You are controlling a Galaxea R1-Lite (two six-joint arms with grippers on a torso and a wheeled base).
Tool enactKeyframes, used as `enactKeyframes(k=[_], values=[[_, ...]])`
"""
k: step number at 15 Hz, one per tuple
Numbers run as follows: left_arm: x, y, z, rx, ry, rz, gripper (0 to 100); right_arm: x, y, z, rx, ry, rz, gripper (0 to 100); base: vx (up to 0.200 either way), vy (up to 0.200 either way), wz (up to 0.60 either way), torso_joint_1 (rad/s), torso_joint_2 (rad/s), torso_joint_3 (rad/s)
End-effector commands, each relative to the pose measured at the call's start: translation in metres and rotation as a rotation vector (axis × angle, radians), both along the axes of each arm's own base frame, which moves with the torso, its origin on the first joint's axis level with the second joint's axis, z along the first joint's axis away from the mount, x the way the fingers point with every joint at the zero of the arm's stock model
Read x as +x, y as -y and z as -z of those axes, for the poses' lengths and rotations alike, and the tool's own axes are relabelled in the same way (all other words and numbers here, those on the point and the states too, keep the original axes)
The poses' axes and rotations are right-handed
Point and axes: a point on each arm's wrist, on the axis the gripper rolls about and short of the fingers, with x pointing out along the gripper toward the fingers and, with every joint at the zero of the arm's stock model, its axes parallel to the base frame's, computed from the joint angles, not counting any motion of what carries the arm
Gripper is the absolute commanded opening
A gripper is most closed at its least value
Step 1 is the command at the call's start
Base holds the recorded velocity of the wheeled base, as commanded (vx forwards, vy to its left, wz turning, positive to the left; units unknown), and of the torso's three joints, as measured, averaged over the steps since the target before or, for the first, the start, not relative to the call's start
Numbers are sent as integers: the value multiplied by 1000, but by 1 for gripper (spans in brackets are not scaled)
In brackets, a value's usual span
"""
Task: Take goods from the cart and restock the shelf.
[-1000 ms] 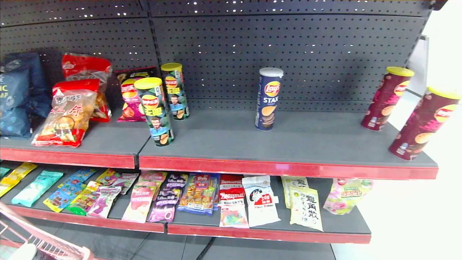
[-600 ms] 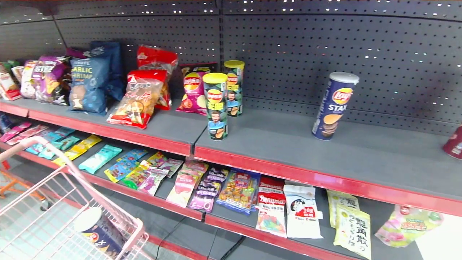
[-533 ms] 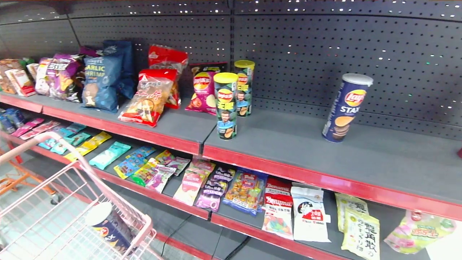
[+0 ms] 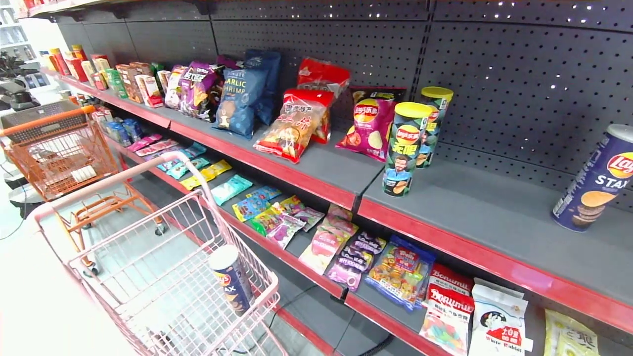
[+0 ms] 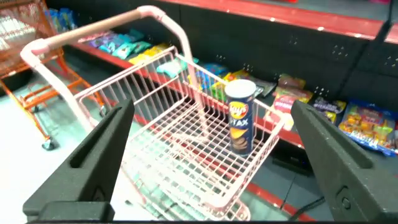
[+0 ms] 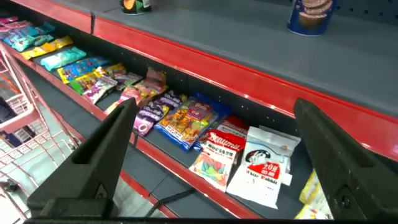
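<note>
The pink cart (image 4: 109, 184) stands at the near left, just beside the shelf (image 4: 494, 222). One blue can (image 4: 231, 279) with a white lid stands in it, about upright, in the corner of the basket nearest the shelf, leaning on the wire wall.

The left pincer (image 5: 211, 112) hangs above the cart with its two black fingers (image 5: 99, 155) spread wide and nothing between them. In the left wrist view the can (image 5: 241, 118) shows in the gap between the fingers, below and beyond them, well apart from both.

The right pincer (image 6: 214, 109) is likewise spread wide and empty. It faces the lower shelf, where flat packets (image 6: 186, 118) lie in a row; the red front edge of the upper shelf runs beyond it.

On the upper shelf a second blue can (image 4: 593, 183) stands alone at the right, well apart from two green cans (image 4: 403, 148) with yellow lids, one just behind the other. Left of these lie bags (image 4: 292, 128) of snacks, and boxes at the far left. An orange cart (image 4: 54, 143) stands at the far left, behind the pink one.
</note>
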Motion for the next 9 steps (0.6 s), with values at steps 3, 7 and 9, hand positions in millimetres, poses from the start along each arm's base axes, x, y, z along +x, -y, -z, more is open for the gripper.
enactKeyframes(k=[3, 7, 9], values=[[0, 0, 0, 0, 1, 0, 100, 0, 0, 0, 0, -2, 0, 100, 0, 0, 0, 0, 0, 0], [0, 0, 0, 0, -1, 0, 100, 0, 0, 0, 1, -2, 0, 100, 0, 0, 0, -122, 304, 172], [0, 0, 0, 0, -1, 0, 100, 0, 0, 0, 1, -2, 0, 100, 0, 0, 0, -141, 368, 210]])
